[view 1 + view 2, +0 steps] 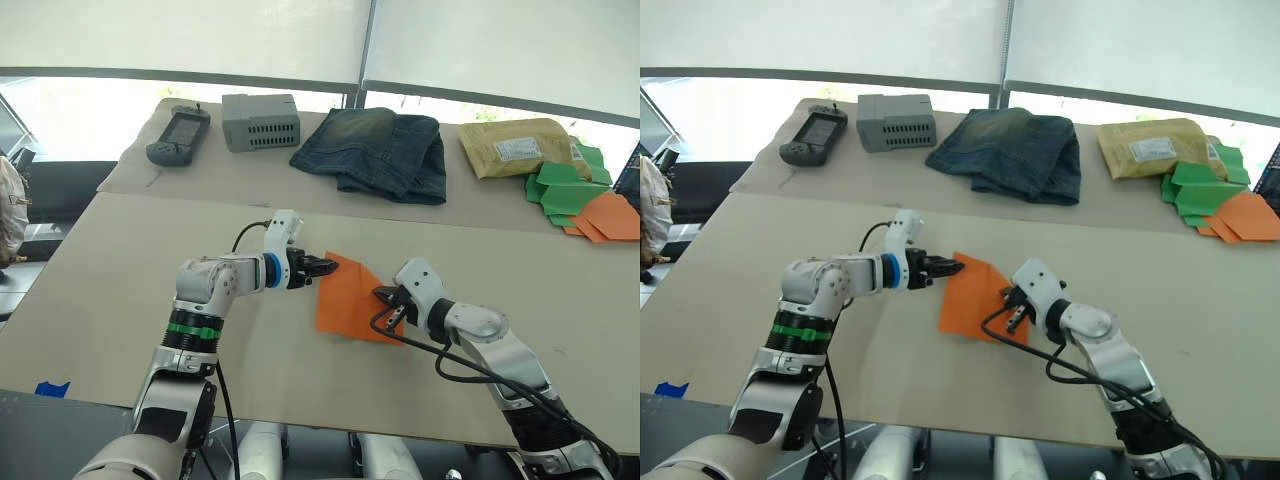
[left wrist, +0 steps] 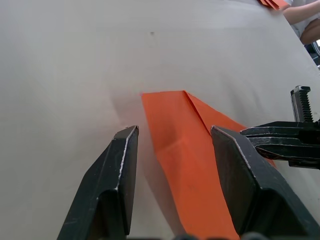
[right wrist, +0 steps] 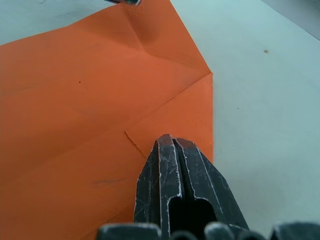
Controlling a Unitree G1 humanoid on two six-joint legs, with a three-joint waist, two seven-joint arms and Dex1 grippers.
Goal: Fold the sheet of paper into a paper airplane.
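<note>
On the tan counter point(image 1: 120, 290), the left tool point(image 1: 322, 266) sits at the upper-left edge of the sheet of paper point(image 1: 345, 300), its two black fingers spread wide with the paper's edge between them. At the sheet's opposite edge, the right tool point(image 1: 385, 298) has its fingers pressed together, tips resting on the orange surface beside a folded flap. Beyond the sheet lie folded jeans point(image 1: 375, 150), with a grey box point(image 1: 260, 121) and a handheld controller point(image 1: 178, 134) further along.
</note>
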